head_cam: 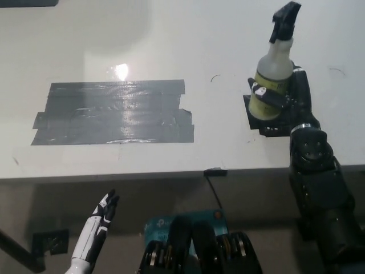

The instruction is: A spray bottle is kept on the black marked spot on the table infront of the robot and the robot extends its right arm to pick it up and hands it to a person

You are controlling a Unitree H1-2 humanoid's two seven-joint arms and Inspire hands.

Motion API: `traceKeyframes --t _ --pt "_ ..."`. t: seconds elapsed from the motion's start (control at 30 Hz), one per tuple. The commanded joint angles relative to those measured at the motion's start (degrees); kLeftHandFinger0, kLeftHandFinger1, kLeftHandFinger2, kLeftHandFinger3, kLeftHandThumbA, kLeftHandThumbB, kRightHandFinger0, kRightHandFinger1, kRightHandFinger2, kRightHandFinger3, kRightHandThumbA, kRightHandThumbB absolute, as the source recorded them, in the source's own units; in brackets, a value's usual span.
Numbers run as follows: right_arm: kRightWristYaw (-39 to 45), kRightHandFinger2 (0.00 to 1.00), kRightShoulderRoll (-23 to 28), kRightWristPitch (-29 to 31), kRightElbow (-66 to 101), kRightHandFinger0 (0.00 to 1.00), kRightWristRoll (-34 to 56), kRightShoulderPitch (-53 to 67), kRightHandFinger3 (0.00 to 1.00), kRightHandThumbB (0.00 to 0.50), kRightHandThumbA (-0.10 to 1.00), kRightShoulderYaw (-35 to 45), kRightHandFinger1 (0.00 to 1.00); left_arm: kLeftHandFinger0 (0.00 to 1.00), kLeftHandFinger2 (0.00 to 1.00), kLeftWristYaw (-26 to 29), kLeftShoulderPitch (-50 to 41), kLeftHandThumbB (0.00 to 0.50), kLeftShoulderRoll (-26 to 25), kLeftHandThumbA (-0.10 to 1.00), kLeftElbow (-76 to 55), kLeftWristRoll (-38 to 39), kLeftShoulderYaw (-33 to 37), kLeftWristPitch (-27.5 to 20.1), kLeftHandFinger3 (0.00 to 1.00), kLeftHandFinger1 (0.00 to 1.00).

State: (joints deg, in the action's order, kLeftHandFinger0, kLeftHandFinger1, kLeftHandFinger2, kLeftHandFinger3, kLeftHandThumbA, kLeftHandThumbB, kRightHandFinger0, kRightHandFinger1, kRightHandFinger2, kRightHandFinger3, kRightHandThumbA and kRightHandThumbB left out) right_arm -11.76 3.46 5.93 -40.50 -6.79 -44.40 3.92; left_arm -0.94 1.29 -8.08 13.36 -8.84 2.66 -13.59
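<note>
My right hand wraps the spray bottle, fingers closed on its lower body, on the black marked spot at the right of the white table. The bottle stands nearly upright, black trigger head pointing far; pale liquid shows low inside behind a yellowish label. The near table edge runs just below the spot. A large grey tape patch lies well left, bare table between. My left hand hangs below the near edge, fingers loosely extended, holding nothing.
</note>
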Motion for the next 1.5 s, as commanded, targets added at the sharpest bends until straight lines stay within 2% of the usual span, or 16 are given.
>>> traceKeyframes --t 0.0,0.13,0.3,0.43,0.47,0.5,0.67,0.8,0.83,0.97,1.3,1.33,1.37,1.4,1.43,1.47 --pt "1.28 0.7 -1.51 -0.92 9.82 0.08 -0.35 -4.5 0.71 0.218 -0.05 -1.99 0.41 1.0 1.0 0.17 0.67 0.5 -0.7 1.0 -0.83 0.02 -0.33 -1.23 1.0 1.0" --pt "3.58 0.78 -2.9 -3.05 14.98 0.09 -1.44 -4.6 0.77 0.201 -0.1 -5.36 0.48 1.0 1.0 -0.05 0.5 0.5 -0.36 1.0 -1.35 0.59 -0.42 -0.39 1.0 1.0" --pt "4.64 0.81 -3.89 -5.8 16.02 0.08 -3.92 -6.09 0.81 0.188 -0.1 -9.46 0.5 1.0 1.0 0.17 0.49 0.5 -0.4 1.0 -1.48 0.14 -0.36 -0.55 1.0 1.0" --pt "5.26 0.81 -6.11 -8.84 12.6 0.07 -2.74 -8.5 0.81 0.186 -0.1 -10.62 0.49 1.0 1.0 -0.02 0.66 0.5 -0.55 1.0 -1.7 0.26 -0.4 -0.45 1.0 1.0" --pt "5.26 0.85 -6.28 -9.08 12.14 0.11 -2.72 -8.73 0.85 0.21 -0.1 -10.61 0.53 1.0 1.0 0.01 0.71 0.5 -0.56 1.0 -1.72 0.23 -0.41 -0.44 1.0 1.0" --pt "5.11 0.82 -6.67 -8.64 10.58 0.08 -2.87 -9.21 0.82 0.186 -0.1 -10.69 0.5 1.0 1.0 0.05 0.78 0.5 -0.6 1.0 -1.77 0.14 -0.44 -0.28 1.0 1.0" --pt "4.85 0.83 -7.48 -7.67 3.84 0.03 -3.69 -10.33 0.86 0.147 -0.1 -11.45 0.47 1.0 1.0 -0.08 1.16 0.496 -0.75 1.0 -1.55 0.22 -0.41 -0.83 1.0 1.0" --pt "5.09 0.89 -7.68 -6.76 -2.92 0.01 -2.79 -11.63 0.92 0.124 -0.1 -11.02 0.5 1.0 1.0 -0.28 1.31 0.5 -0.86 1.0 -1.73 0.43 -0.46 -0.67 1.0 1.0" --pt "5.57 0.88 -7.67 -7.31 -4.61 0.01 -1.92 -12.12 0.9 0.122 -0.1 -10.4 0.5 1.0 1.0 -0.42 1.35 0.5 -0.92 1.0 -1.77 0.45 -0.4 -0.59 1.0 1.0" --pt "5.95 0.89 -7.64 -9.13 -6.99 0.0 0.01 -13.41 0.91 0.133 -0.1 -8.55 0.54 1.0 1.0 -0.41 1.8 0.5 -1.09 1.0 -1.36 0.19 -0.3 -0.84 1.0 1.0" --pt "5.97 0.87 -8.23 -8.87 -4.61 0.0 1.19 -13.13 0.9 0.148 -0.1 -6.37 0.5 1.0 1.0 -0.67 1.91 0.5 -1.14 1.0 -1.44 0.55 -0.27 -0.8 1.0 1.0" --pt "5.98 1.0 -8.39 -8.59 -3.66 0.13 1.48 -12.79 1.0 0.256 0.11 -6.14 0.63 1.0 1.0 -0.69 1.89 0.5 -1.12 1.0 -1.56 0.63 -0.31 -0.57 1.0 1.0" --pt "6.05 0.99 -8.49 -8.38 -2.8 0.16 1.75 -12.52 1.0 0.248 0.2 -5.94 0.62 1.0 1.0 -0.68 1.94 0.5 -1.1 1.0 -1.59 0.6 -0.3 -0.42 1.0 1.0" --pt "8.3 1.0 -8.18 -7.28 -1.63 0.64 2.67 -12.06 1.0 0.447 0.5 -6.14 1.0 1.0 1.0 -0.73 2.04 0.5 -1.1 1.0 -1.51 0.63 -0.27 -0.41 1.0 1.0" --pt "10.48 1.0 -7.91 -6.39 -0.81 0.64 3.67 -11.68 1.0 0.447 0.5 -6.25 1.0 1.0 1.0 -0.79 2.08 0.5 -1.09 1.0 -1.49 0.71 -0.26 -0.41 1.0 1.0" --pt "12.04 1.0 -7.7 -5.94 -0.13 0.86 4.46 -11.31 1.0 0.481 0.57 -6.42 1.0 1.0 1.0 -0.8 2.01 0.5 -1.07 1.0 -1.59 0.66 -0.21 -0.23 1.0 1.0"
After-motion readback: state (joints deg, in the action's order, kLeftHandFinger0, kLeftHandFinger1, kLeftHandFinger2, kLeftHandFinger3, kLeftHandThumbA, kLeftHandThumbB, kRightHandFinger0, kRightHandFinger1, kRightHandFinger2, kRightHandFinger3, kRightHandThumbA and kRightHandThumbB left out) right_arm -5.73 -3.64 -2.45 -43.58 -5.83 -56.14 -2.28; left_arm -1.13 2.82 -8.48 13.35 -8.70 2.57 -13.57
